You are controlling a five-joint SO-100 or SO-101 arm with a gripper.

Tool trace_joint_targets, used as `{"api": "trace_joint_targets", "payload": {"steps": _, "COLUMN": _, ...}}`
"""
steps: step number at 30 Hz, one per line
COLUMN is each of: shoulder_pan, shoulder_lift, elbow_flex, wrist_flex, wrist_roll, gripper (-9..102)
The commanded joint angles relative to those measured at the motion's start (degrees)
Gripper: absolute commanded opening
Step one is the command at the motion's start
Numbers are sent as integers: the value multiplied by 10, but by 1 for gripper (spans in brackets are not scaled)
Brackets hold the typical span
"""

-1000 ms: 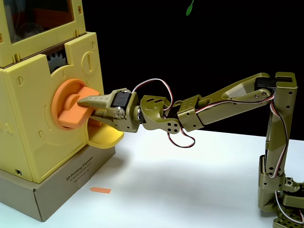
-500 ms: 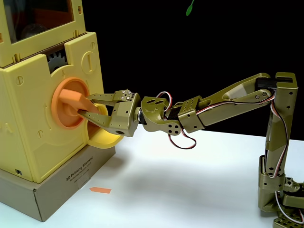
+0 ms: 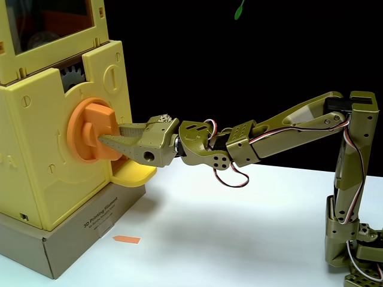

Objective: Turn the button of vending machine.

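- I am reaching left from my base at the right of the fixed view, forearm stretched nearly level above the white table (image 3: 239, 227).
- The vending machine (image 3: 36, 173) is standing at far left on a cardboard box (image 3: 78, 239); its button (image 3: 90, 137) is facing me, directly left of my gripper (image 3: 108, 139).
- My gripper is closing narrow around the button's raised bar (image 3: 102, 128), fingertips touching it.
- The bar's long axis is running roughly upright here, tilted slightly.
- Judgement: the turn is depending on my wrist axis lining up with the button's centre.
- A yellow tray (image 3: 134, 173) is sitting just below my gripper.
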Motion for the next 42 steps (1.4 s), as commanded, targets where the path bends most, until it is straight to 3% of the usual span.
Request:
{"api": "trace_joint_targets", "payload": {"steps": 1, "shoulder_pan": -2, "shoulder_lift": 54, "elbow_flex": -1, "wrist_flex": -2, "wrist_roll": 18, "gripper": 3}}
{"api": "trace_joint_targets", "payload": {"steps": 7, "shoulder_pan": -6, "shoulder_lift": 58, "elbow_flex": 0, "wrist_flex": -2, "wrist_roll": 31, "gripper": 3}}
{"api": "trace_joint_targets", "payload": {"steps": 10, "shoulder_pan": -6, "shoulder_lift": 61, "elbow_flex": 4, "wrist_flex": -2, "wrist_roll": 25, "gripper": 9}}
{"api": "trace_joint_targets", "payload": {"steps": 15, "shoulder_pan": -16, "shoulder_lift": 78, "elbow_flex": 15, "wrist_flex": -1, "wrist_roll": -44, "gripper": 29}}
{"api": "trace_joint_targets", "payload": {"steps": 22, "shoulder_pan": -34, "shoulder_lift": 142, "elbow_flex": 90, "wrist_flex": 7, "wrist_roll": -159, "gripper": 31}}
{"api": "trace_joint_targets", "payload": {"steps": 25, "shoulder_pan": -38, "shoulder_lift": 208, "elbow_flex": 149, "wrist_flex": 57, "wrist_roll": -323, "gripper": 31}}
{"api": "trace_joint_targets", "payload": {"steps": 33, "shoulder_pan": -41, "shoulder_lift": 396, "elbow_flex": 233, "wrist_flex": 265, "wrist_roll": -938, "gripper": 34}}
{"api": "trace_joint_targets", "payload": {"steps": 38, "shoulder_pan": -38, "shoulder_lift": 425, "elbow_flex": 229, "wrist_flex": 307, "wrist_roll": -1226, "gripper": 38}}
{"api": "trace_joint_targets", "payload": {"steps": 42, "shoulder_pan": -13, "shoulder_lift": 393, "elbow_flex": 193, "wrist_flex": 349, "wrist_roll": -1393, "gripper": 39}}
